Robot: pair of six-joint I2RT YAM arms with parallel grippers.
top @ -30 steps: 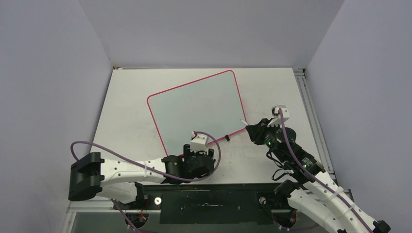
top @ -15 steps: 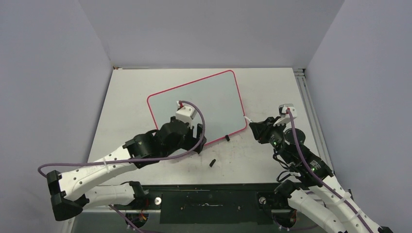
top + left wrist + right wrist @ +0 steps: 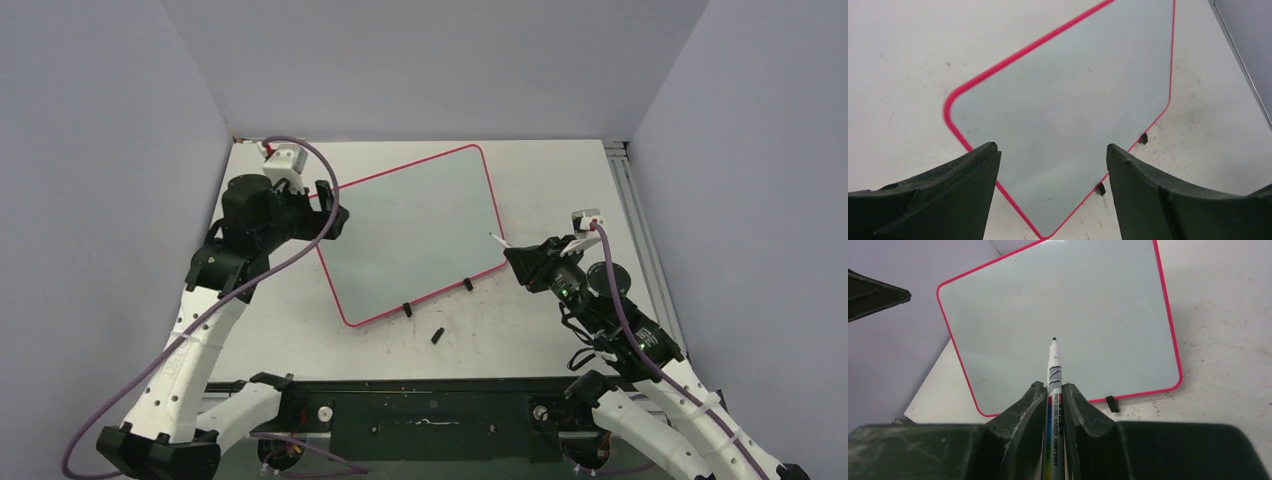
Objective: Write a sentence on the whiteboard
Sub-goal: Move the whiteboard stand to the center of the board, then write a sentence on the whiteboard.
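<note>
The whiteboard [image 3: 410, 230], white with a thin pink-red rim, lies slanted on the table; its face [image 3: 1063, 310] is blank and no sentence is in view. Two small black feet [image 3: 407, 309] sit on its near edge. My right gripper [image 3: 515, 258] hovers at the board's right edge, shut on a whiteboard marker [image 3: 1053, 371] whose uncapped black tip points over the board. My left gripper [image 3: 334, 212] hangs above the board's left corner, open and empty, and the board [image 3: 1068, 95] shows between its fingers [image 3: 963, 185].
A small black marker cap [image 3: 438, 335] lies on the scuffed white tabletop [image 3: 560, 180] in front of the board. A metal rail [image 3: 640, 250] runs along the table's right side. Grey walls close in the left, back and right.
My left arm has swung from the board's near edge to its left corner, jaws widening. The black cap now lies on the table. My right gripper has barely shifted.
</note>
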